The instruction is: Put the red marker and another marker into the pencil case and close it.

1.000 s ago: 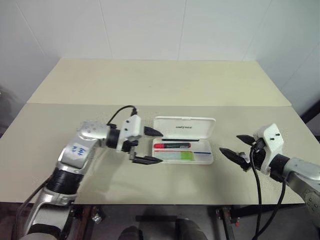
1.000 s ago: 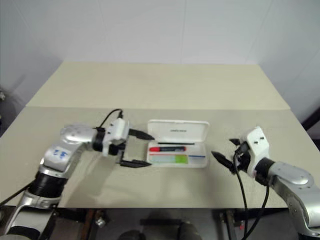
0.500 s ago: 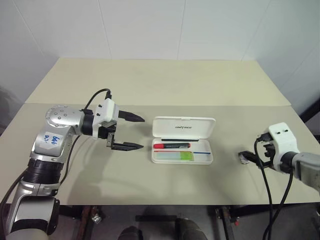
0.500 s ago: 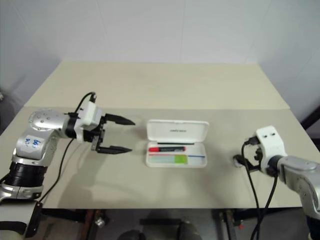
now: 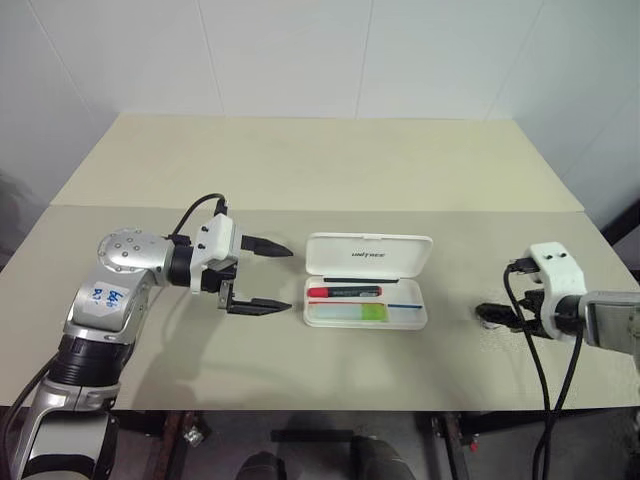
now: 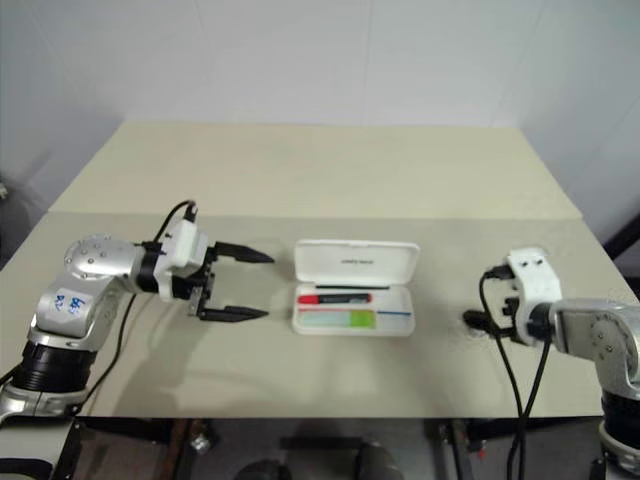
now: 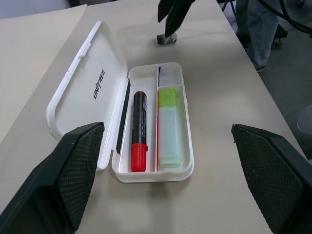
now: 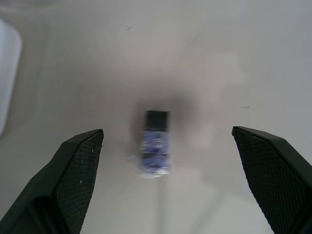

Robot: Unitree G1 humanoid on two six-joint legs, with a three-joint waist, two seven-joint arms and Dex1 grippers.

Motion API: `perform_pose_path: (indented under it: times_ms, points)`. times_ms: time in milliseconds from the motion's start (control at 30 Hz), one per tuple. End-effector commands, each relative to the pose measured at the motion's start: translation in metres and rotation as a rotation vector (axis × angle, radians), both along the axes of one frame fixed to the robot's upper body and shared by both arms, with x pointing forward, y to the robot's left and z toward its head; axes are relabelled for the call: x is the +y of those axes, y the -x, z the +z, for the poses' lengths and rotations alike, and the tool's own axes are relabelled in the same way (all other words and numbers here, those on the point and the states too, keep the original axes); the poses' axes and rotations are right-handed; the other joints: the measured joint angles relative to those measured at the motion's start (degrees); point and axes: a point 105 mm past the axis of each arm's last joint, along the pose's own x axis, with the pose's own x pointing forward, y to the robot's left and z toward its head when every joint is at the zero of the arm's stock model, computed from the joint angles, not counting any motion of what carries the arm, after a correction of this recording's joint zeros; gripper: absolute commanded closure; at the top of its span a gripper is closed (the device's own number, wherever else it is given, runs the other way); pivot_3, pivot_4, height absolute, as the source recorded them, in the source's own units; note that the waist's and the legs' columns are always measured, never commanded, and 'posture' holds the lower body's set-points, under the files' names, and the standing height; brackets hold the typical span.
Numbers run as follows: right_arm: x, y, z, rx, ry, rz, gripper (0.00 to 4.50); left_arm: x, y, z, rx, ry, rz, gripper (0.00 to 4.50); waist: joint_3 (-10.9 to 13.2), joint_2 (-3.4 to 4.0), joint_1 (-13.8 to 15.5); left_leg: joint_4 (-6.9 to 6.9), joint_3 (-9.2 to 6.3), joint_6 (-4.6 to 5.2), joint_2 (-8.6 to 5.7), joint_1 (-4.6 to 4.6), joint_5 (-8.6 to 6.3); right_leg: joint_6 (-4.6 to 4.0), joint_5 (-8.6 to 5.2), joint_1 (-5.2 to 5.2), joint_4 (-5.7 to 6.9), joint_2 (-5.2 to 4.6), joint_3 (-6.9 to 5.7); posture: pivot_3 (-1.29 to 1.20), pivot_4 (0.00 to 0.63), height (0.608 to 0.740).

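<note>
Pencil case (image 5: 366, 282) — lid up, markers inside — just beside spread, empty left claw (image 5: 268, 277).

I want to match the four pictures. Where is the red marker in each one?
Left eye view: the red marker lies in the far slot of the open pencil case.
Right eye view: same slot.
Left wrist view: it lies between the lid and the green highlighter.
Right wrist view: I cannot find it there.
Shared landmark: the white lid with its dark logo.

We see pencil case (image 5: 367, 283) lid-up on table (image 5: 300, 180), red marker (image 5: 343, 292) and another marker (image 5: 350, 312) inside; left gripper (image 5: 272, 277) spread wide beside case, right gripper (image 5: 492, 314) well apart.
</note>
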Motion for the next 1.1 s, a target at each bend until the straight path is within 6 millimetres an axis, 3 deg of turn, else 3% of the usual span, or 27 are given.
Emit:
perform_pose_path:
  times_ms: [33,533,633,967,1100]
  points:
    - [-0.002,0.002,0.003,-0.029,0.003,-0.022,0.0,0.001,0.006,0.01,-0.043,0.016,-0.006,0.05,0.0,0.0,0.0,0.0,0.0,0.0,0.0,-0.01,0.0,0.0,0.0,0.0,0.0,0.0,0.0,0.0,0.15,0.74]
    - [-0.003,-0.009,-0.017,-0.025,-0.001,-0.043,0.0,0.006,0.01,0.014,-0.051,0.001,0.009,0.05,0.0,0.0,-0.11,-0.01,0.02,0.01,-0.05,-0.01,0.0,0.01,0.0,-0.01,-0.02,0.0,-0.01,0.0,0.15,0.74]
    - [-0.001,-0.01,-0.02,-0.016,-0.007,-0.032,0.65,0.007,0.011,0.015,-0.054,-0.001,0.012,0.0,0.0,0.0,-0.16,0.0,0.02,0.01,-0.05,-0.01,-0.01,0.01,0.0,-0.01,-0.02,0.01,-0.01,0.0,0.15,0.74]
    - [0.006,-0.015,-0.018,-0.022,-0.016,-0.009,4.1,0.01,0.011,0.015,-0.058,-0.005,0.027,0.0,0.0,0.0,-0.24,0.0,0.01,0.01,-0.03,0.0,-0.01,0.01,0.0,-0.01,-0.02,0.05,-0.01,0.0,0.15,0.74]
    - [0.004,-0.023,-0.009,-0.084,0.005,0.012,4.14,0.01,0.011,0.015,-0.06,-0.007,0.026,0.0,0.0,-0.01,-0.35,0.0,0.02,0.01,-0.03,0.0,-0.01,0.01,0.0,-0.01,-0.03,0.04,0.0,0.0,0.15,0.74]
